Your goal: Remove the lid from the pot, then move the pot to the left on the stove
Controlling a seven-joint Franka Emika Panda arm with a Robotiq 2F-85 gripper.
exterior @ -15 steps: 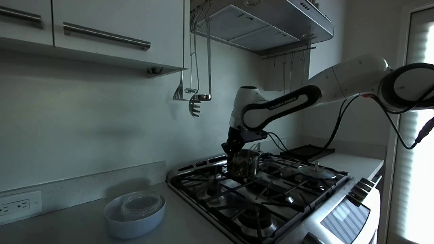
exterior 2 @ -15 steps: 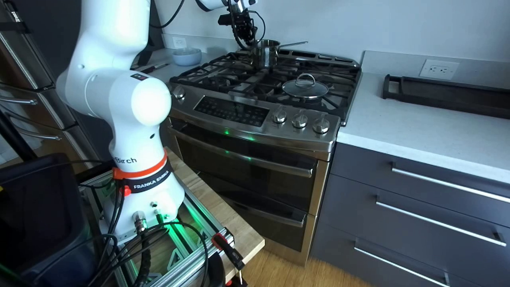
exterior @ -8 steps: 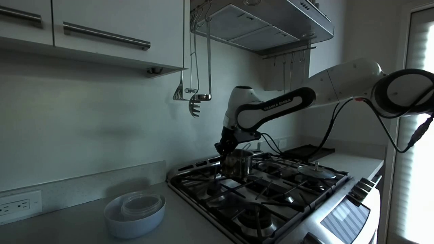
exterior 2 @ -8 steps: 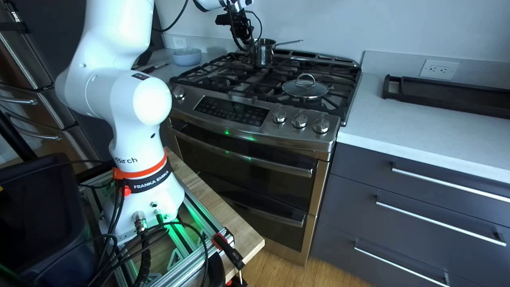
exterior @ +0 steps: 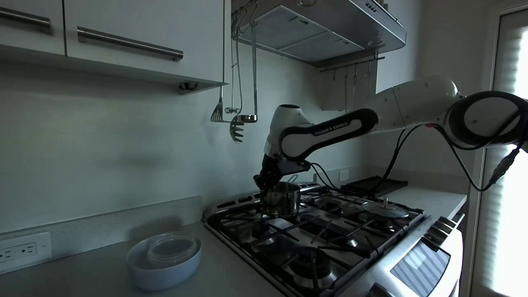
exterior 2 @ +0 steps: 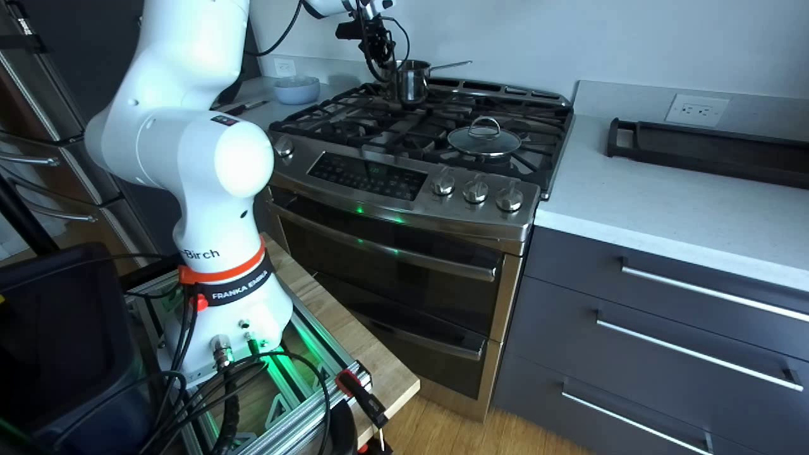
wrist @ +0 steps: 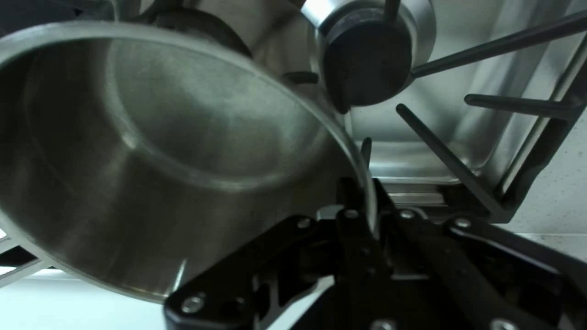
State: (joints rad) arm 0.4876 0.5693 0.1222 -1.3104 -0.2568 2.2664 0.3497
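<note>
Rim grip set, leftward move likely in hand

Fingers (wrist: 360,247) clenched on the rim of the pot (wrist: 206,133), one inside the wall, one outside. It stands or hangs at the rear of the stove (exterior 2: 411,215), towards 11 o'clock in an exterior view; cannot tell which. Lid (exterior 2: 483,144) off and apart, at about 4 o'clock from the pot. Same view: pot lies between 3 and 4 o'clock from the fingers, long handle (exterior 2: 452,64) running out near 3, away from the grip. On a move towards 9, fingers should lead, pot trail. Wrist view puts a burner (wrist: 367,59) at 2 o'clock from the pot's middle, probably the goal.
</note>
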